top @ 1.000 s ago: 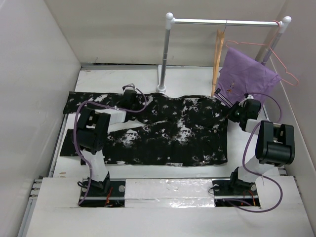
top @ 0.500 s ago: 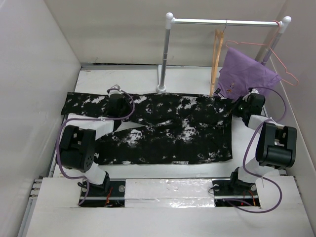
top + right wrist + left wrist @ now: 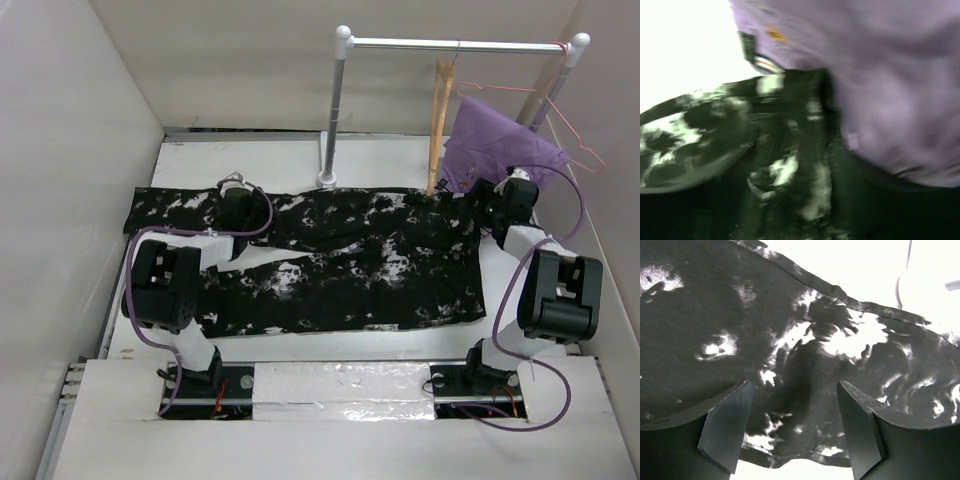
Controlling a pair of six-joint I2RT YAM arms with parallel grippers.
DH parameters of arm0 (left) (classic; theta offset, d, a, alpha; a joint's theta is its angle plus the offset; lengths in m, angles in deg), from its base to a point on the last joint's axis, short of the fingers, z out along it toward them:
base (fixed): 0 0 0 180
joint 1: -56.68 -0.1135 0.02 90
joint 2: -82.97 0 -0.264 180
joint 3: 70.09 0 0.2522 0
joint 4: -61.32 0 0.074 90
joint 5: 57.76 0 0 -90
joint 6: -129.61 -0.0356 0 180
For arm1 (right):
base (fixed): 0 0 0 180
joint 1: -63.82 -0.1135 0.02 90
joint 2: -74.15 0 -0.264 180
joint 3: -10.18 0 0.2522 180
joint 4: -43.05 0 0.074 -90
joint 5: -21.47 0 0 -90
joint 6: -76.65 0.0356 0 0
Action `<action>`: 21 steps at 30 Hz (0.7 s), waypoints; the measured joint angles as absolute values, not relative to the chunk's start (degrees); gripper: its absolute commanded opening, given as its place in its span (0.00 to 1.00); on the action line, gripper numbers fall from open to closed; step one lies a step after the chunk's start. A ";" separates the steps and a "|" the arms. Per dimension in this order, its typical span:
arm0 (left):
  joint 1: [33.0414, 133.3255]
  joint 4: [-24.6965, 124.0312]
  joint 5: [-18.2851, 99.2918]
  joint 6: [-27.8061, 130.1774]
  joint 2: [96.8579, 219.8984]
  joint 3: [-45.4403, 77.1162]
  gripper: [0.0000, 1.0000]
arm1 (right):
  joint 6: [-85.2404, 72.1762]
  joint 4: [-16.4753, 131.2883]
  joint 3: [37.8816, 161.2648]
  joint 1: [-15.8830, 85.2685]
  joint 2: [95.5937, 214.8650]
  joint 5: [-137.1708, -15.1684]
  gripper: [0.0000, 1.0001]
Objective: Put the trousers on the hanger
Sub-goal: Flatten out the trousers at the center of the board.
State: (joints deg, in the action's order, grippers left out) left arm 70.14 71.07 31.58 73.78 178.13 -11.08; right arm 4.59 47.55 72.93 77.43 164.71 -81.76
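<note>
The trousers (image 3: 350, 270), black with white blotches, lie spread flat across the table, waist at the right. My left gripper (image 3: 237, 203) hovers over their far left leg. In the left wrist view it (image 3: 792, 405) stands open, with the fabric (image 3: 790, 335) lying loose under the gap. My right gripper (image 3: 489, 207) is at the waist's far right corner, beside the purple cloth. The right wrist view is blurred; its dark fingers seem spread apart over the waistband (image 3: 785, 165). The tan wooden hanger (image 3: 438, 120) hangs from the rail, untouched.
A white rail (image 3: 455, 45) on a post (image 3: 333, 110) stands at the back. The purple cloth (image 3: 500, 150) and thin pink wire hangers (image 3: 575, 140) hang at its right end, the cloth just above the right gripper. White walls close in on both sides.
Both grippers have gone from shut to open, letting go of the trousers. The trousers were drawn out toward the right and now lie flatter. The right gripper moved up toward the purple cloth.
</note>
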 measured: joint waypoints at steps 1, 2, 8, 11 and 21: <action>70.29 70.83 31.47 73.58 177.67 -11.21 0.67 | 4.39 47.93 72.80 76.51 163.20 -81.61 0.87; 70.66 70.74 31.01 73.41 176.71 -11.64 0.67 | 3.84 48.25 72.58 75.31 161.26 -81.37 0.87; 73.72 70.22 29.59 73.25 162.19 -16.96 0.31 | 0.37 48.14 67.95 59.57 144.17 -77.26 0.20; 74.62 70.70 29.37 73.82 152.16 -20.67 0.00 | -0.57 46.31 63.64 46.76 138.59 -76.45 0.00; 75.01 64.38 29.26 75.86 127.48 -23.12 0.14 | -7.70 47.47 70.31 3.44 158.44 -72.58 0.63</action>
